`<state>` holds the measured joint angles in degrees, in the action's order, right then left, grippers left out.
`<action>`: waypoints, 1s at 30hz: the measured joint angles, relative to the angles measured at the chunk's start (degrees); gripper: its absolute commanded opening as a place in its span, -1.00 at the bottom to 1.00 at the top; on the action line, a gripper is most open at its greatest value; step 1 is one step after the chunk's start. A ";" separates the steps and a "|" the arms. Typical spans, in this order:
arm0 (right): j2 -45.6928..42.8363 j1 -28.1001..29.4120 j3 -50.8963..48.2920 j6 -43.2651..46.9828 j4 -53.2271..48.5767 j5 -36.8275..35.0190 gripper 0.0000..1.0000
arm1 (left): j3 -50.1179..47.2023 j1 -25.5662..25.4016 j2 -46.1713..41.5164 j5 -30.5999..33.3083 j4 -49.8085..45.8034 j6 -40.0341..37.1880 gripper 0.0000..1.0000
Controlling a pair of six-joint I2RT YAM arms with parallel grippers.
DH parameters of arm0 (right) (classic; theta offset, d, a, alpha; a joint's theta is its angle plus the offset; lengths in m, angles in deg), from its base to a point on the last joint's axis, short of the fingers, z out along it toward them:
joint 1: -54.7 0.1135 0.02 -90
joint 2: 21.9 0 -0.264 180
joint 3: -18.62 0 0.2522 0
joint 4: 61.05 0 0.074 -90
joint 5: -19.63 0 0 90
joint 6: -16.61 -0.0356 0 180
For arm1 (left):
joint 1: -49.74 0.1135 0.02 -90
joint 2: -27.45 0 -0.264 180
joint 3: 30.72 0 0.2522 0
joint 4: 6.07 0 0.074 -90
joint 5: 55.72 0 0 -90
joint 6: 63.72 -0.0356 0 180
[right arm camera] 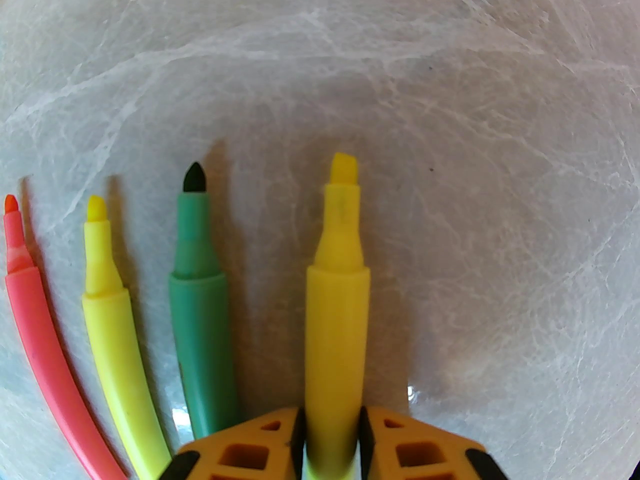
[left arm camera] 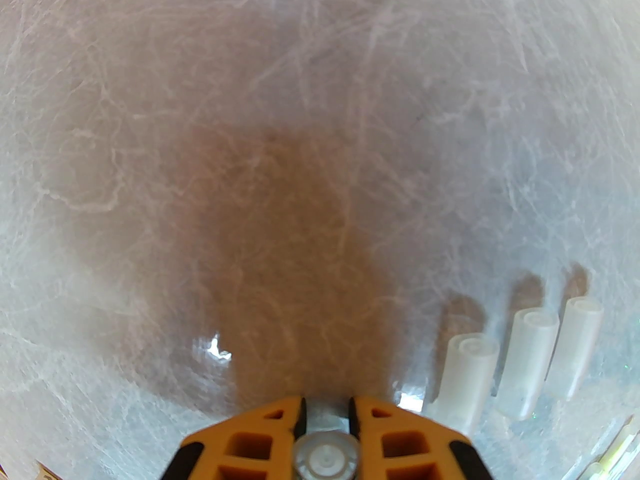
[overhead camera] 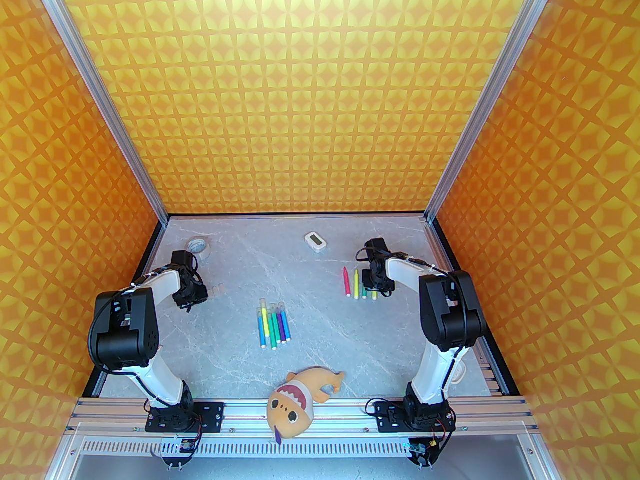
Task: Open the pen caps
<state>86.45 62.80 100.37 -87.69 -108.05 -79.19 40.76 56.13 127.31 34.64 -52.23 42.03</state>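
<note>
My left gripper (left arm camera: 326, 403) is shut on a pale pen cap (left arm camera: 325, 458), low over the table at the left (overhead camera: 192, 303). Three more loose pen caps (left arm camera: 530, 358) lie side by side just to its right (overhead camera: 216, 290). At the right of the table, my right gripper (right arm camera: 330, 413) has its jaws against the barrel of an uncapped yellow pen (right arm camera: 335, 293), which rests on the table. Beside it lie uncapped green (right arm camera: 197, 293), yellow (right arm camera: 107, 308) and pink (right arm camera: 30, 308) pens (overhead camera: 356, 284). Several capped pens (overhead camera: 272, 325) lie in a row mid-table.
A tape roll (overhead camera: 198, 246) sits at the back left and a small white device (overhead camera: 315, 241) at the back centre. An orange plush fish (overhead camera: 295, 398) lies on the near rail between the arm bases. The patterned walls close in three sides.
</note>
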 measured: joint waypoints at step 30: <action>-13.55 13.11 -1.95 1.49 -2.12 8.72 -0.22 | -0.04 -0.02 -0.15 -6.21 1.33 0.04 -0.47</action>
<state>72.90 75.91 98.42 -86.21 -110.17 -70.47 40.72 56.11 127.15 28.43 -50.90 42.07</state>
